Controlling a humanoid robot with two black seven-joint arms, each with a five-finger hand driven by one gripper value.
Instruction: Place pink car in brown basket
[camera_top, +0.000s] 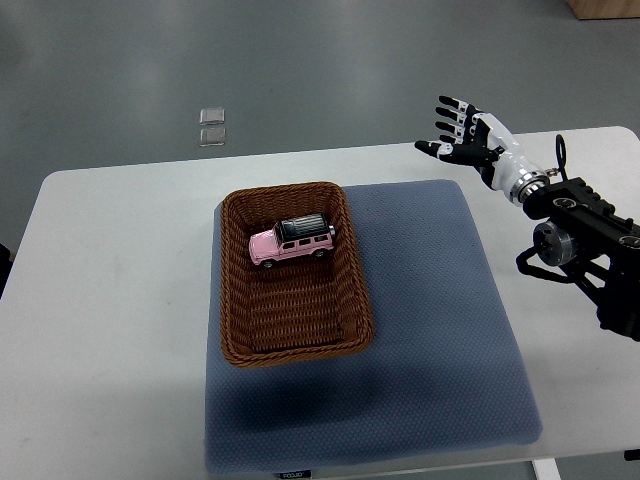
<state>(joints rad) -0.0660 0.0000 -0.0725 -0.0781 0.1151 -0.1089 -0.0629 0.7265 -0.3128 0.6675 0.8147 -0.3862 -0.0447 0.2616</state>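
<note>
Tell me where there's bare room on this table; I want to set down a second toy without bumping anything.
The blue mat lies bare right of the brown basket and in front of it. The white table left of the basket is bare too. Inside the basket, the pink car fills the far end. The open right hand hovers at the far right.

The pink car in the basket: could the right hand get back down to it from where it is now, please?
Probably yes. The pink car lies uncovered in the open-topped brown basket, and the right hand, fingers spread and empty, has only bare blue mat between.
</note>
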